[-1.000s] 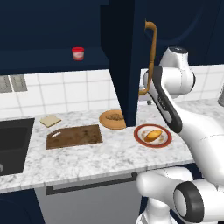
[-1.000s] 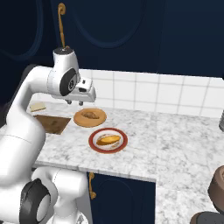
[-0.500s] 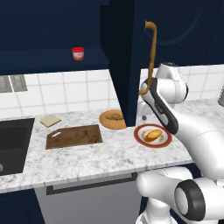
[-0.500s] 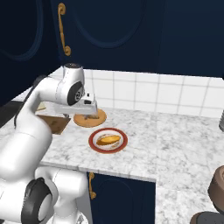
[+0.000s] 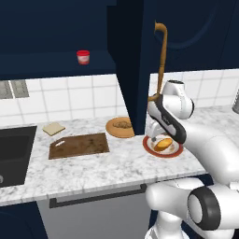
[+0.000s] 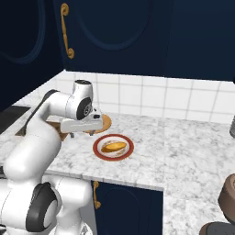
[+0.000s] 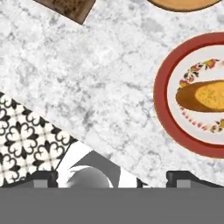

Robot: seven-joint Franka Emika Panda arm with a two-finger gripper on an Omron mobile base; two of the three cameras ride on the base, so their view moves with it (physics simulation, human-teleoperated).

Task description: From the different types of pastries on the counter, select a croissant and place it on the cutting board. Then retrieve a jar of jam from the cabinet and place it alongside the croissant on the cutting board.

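The croissant (image 5: 122, 124) lies brown and speckled on a round tan plate (image 5: 112, 131) beside the open cabinet door (image 5: 135, 70). Left of it, the dark cutting board (image 5: 79, 145) rests bare on the counter (image 5: 93, 165); a corner of the board (image 7: 72, 6) shows in the hand view. A red-lidded jar of jam (image 5: 83, 57) stands on the cabinet shelf. My gripper (image 5: 154, 136) (image 6: 82, 134) (image 7: 111, 179) hangs open and empty, pointing down over the counter's front edge, just left of the red-rimmed plate (image 7: 166, 109).
A golden-orange pastry (image 7: 205, 96) lies on the red-rimmed plate (image 5: 175, 153). A tan bread slice (image 5: 53, 128) sits behind the board, by the black sink (image 5: 14, 149). The door's curved orange handle (image 5: 162, 51) rises above my hand. Patterned floor (image 7: 26, 140) shows past the counter edge.
My gripper is still off the door handle and open. The hand has dropped from the handle's lower end to just above the counter beside the red-rimmed plate.
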